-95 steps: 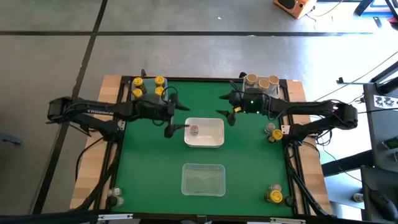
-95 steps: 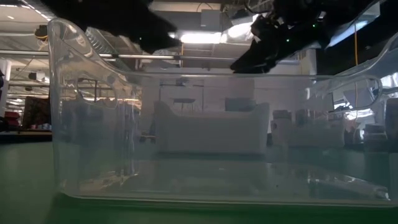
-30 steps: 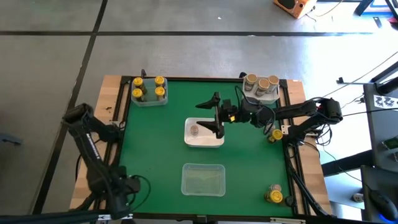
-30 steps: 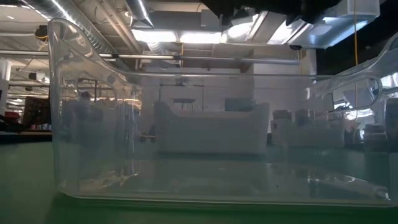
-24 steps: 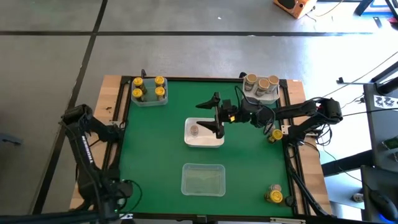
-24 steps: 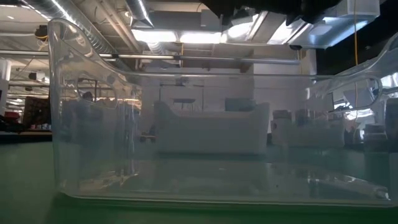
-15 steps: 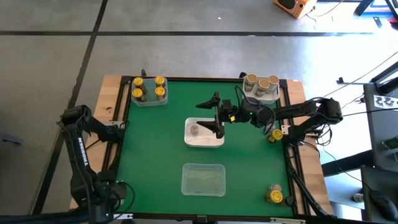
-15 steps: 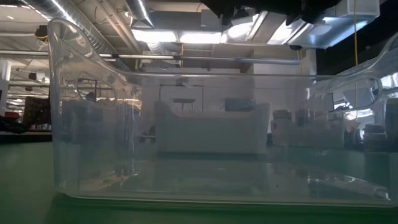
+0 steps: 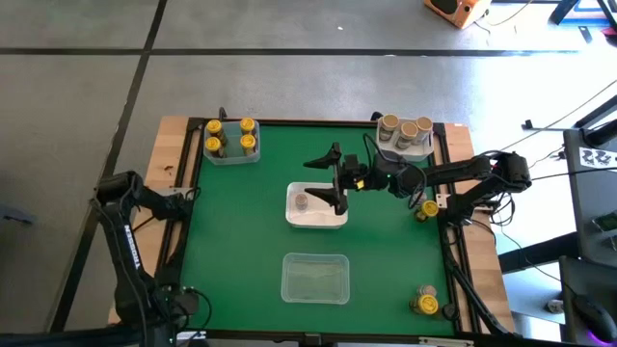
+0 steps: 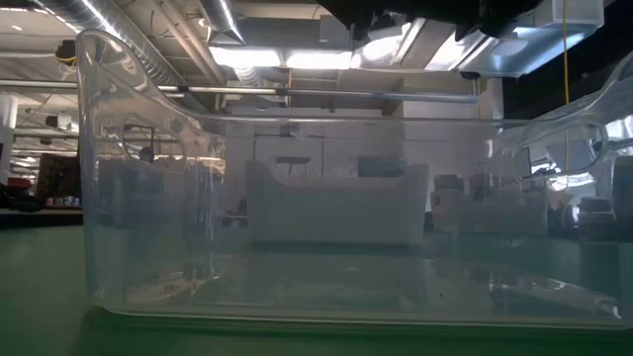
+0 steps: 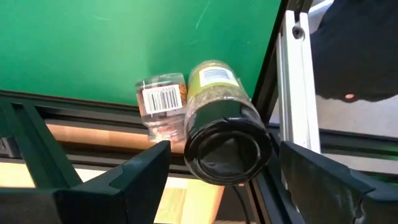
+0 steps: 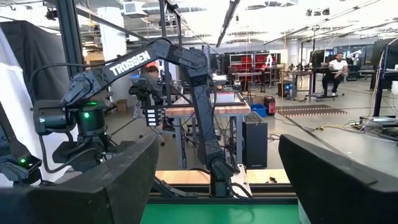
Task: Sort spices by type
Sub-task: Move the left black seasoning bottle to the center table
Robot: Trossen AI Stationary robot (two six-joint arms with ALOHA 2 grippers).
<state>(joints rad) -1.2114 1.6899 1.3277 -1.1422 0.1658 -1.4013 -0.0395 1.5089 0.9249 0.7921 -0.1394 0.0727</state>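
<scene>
My left gripper (image 9: 179, 303) hangs open over the table's near left corner, pointing down. Below it stand two spice jars: a dark-lidded jar (image 11: 222, 132) with greenish contents, and beside it a clear jar (image 11: 161, 107) with a barcode label. The open fingers (image 11: 134, 174) stand on either side of the dark-lidded jar without touching it. My right gripper (image 9: 335, 179) is held open and level above the white bin (image 9: 330, 218), which holds one brown-lidded jar (image 9: 302, 201). In the right wrist view its fingers (image 12: 112, 180) hold nothing.
Yellow-lidded jars (image 9: 229, 138) fill a bin at the far left and tan-lidded jars (image 9: 405, 128) one at the far right. Loose jars stand by the right edge (image 9: 424, 207) and near right corner (image 9: 424, 303). A clear bin (image 9: 314, 278) lies near the front.
My left arm has swung toward the table's near left corner and sunk a little, bringing its open gripper over the two jars there. My right gripper has risen and moved over the white bin.
</scene>
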